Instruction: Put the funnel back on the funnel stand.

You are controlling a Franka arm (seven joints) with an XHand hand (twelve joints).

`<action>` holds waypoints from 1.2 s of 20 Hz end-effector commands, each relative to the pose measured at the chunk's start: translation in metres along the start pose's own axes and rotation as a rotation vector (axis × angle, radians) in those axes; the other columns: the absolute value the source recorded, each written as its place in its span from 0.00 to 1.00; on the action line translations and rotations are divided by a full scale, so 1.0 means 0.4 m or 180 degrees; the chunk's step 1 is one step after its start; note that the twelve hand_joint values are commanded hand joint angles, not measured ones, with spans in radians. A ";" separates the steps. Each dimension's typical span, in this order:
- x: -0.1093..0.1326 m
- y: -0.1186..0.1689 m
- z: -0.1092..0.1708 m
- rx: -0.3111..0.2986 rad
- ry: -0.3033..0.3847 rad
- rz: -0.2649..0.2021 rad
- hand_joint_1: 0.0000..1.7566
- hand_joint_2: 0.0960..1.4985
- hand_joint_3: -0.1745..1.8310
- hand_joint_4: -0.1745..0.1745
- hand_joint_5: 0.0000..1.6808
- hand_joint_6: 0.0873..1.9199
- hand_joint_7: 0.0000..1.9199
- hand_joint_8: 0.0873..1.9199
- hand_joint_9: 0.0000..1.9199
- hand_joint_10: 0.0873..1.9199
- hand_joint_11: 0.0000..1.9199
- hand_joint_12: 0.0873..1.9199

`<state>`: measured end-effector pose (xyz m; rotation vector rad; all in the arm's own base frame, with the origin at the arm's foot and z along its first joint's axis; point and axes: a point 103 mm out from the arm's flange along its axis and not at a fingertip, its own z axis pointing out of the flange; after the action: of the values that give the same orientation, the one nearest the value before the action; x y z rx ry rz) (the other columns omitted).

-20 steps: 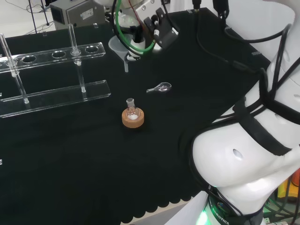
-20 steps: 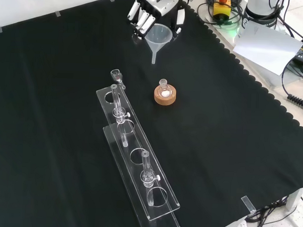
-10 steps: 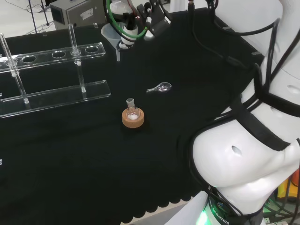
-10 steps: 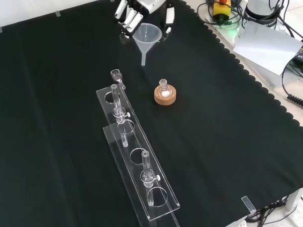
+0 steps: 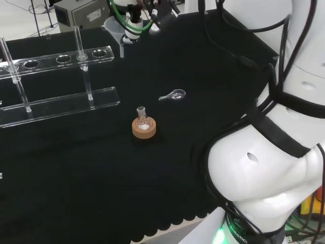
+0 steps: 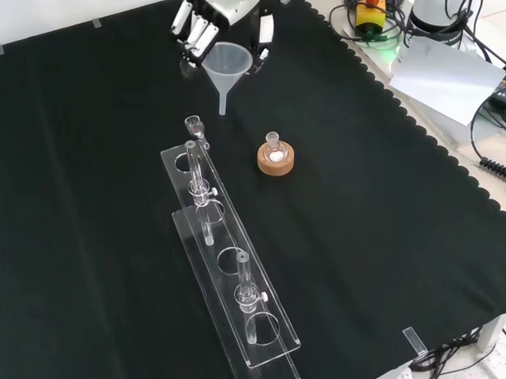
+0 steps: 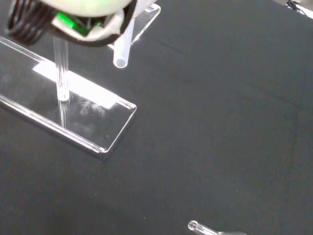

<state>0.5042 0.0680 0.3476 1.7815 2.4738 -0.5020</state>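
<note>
We saw the hand (image 6: 216, 7) with its fingers (image 6: 185, 25) curled around the rim of a clear funnel (image 6: 224, 65), held upright above the desk (image 6: 385, 211). Measured from the acrylic funnel stand (image 6: 233, 272), the funnel hung just past its far end (front view), spout down. A small flask on a cork ring (image 6: 276, 158) sat beside the stand.

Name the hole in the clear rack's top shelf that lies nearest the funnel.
The end hole, at the rack's far end in the front view, nearest the funnel; the other holes sit farther along.
</note>
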 end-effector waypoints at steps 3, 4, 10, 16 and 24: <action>0.009 0.148 -0.037 -0.0071 0.0007 -0.0156 0.55 0.39 0.45 0.39 0.38 0.38 0.41 0.34 0.63 0.26 0.35 0.62; 0.013 0.161 -0.039 -0.0073 0.0002 -0.0169 0.55 0.39 0.45 0.39 0.38 0.38 0.41 0.34 0.63 0.26 0.35 0.62; 0.030 0.220 -0.050 -0.0089 -0.0019 -0.0225 0.55 0.39 0.45 0.39 0.39 0.38 0.41 0.34 0.63 0.26 0.35 0.62; 0.038 0.253 -0.037 -0.0055 -0.0014 -0.0262 0.55 0.39 0.45 0.39 0.39 0.38 0.41 0.34 0.62 0.26 0.35 0.62; 0.037 0.275 -0.002 0.0028 -0.0028 -0.0261 0.55 0.39 0.45 0.38 0.39 0.38 0.41 0.34 0.62 0.26 0.35 0.62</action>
<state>0.6004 0.1145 0.3243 1.6830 2.5523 -0.5073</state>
